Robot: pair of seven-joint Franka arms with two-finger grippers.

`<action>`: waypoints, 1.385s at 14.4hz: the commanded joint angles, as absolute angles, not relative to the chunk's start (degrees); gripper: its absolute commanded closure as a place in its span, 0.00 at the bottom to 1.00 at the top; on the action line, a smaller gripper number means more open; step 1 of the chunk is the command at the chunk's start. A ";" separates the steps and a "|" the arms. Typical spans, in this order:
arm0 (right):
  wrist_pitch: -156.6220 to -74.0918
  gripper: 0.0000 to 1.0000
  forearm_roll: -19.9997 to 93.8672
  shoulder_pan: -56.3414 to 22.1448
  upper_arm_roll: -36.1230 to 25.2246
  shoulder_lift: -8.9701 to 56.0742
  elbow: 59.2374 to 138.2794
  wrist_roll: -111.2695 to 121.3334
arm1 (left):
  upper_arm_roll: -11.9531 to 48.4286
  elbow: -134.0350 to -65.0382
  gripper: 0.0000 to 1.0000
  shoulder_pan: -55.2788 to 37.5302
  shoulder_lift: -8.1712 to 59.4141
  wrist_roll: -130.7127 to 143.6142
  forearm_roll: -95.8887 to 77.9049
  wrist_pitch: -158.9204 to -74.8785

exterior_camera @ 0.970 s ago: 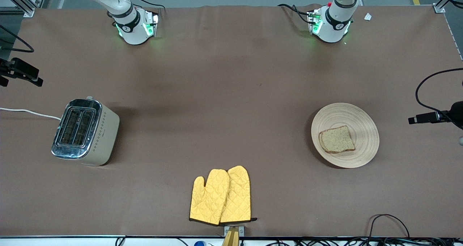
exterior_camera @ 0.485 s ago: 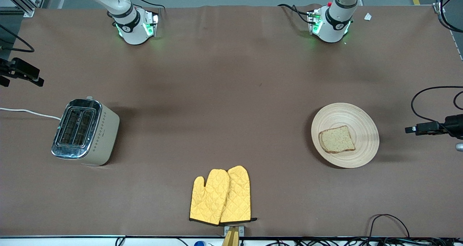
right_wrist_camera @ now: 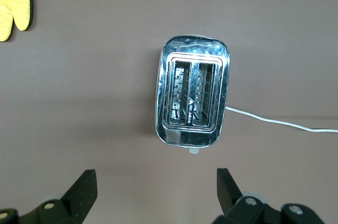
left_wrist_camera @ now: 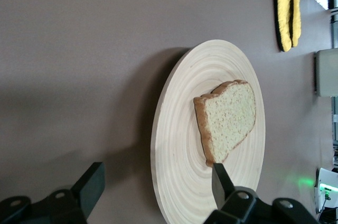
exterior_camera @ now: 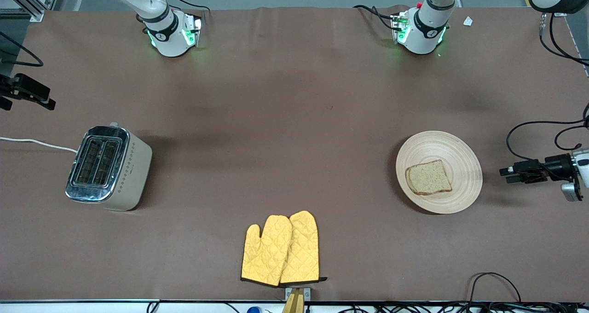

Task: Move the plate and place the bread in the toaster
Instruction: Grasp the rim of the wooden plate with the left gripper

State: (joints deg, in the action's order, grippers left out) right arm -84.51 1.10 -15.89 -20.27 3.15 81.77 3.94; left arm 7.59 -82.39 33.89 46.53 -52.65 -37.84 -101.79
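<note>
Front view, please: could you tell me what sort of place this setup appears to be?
Most likely a robotics lab bench staged as a kitchen: two arm bases bolted along a brown-covered table, loose cables at the edges, and household props, namely a toaster, a plate with bread and yellow oven mitts.

A brown table [exterior_camera: 294, 119] carries three things set well apart: the toaster [exterior_camera: 108, 168] toward the right arm's end with its white cord [exterior_camera: 37, 142] trailing off the edge, the plate [exterior_camera: 460, 152] toward the left arm's end, and yellow mitts [exterior_camera: 280, 249] between them, nearest the front camera. Both arm bases [exterior_camera: 172, 34] stand on its farthest edge.
</note>
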 commanded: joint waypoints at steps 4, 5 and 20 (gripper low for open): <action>-84.46 0.00 2.02 -15.21 -20.13 2.55 82.44 3.69 | 8.17 -81.12 0.22 33.93 51.06 -61.43 -44.47 -102.57; -84.46 0.00 2.02 -15.21 -20.04 2.55 82.44 3.69 | 8.26 -81.12 0.23 33.66 51.06 -61.52 -44.65 -102.57; -84.46 0.00 2.11 -15.21 -20.04 2.55 82.44 3.78 | 9.84 -83.50 0.47 33.05 51.94 -59.25 -45.70 -101.78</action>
State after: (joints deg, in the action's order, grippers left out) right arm -84.51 1.11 -15.87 -20.36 3.15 81.78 3.94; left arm 9.71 -83.04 33.00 51.90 -60.32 -44.66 -102.19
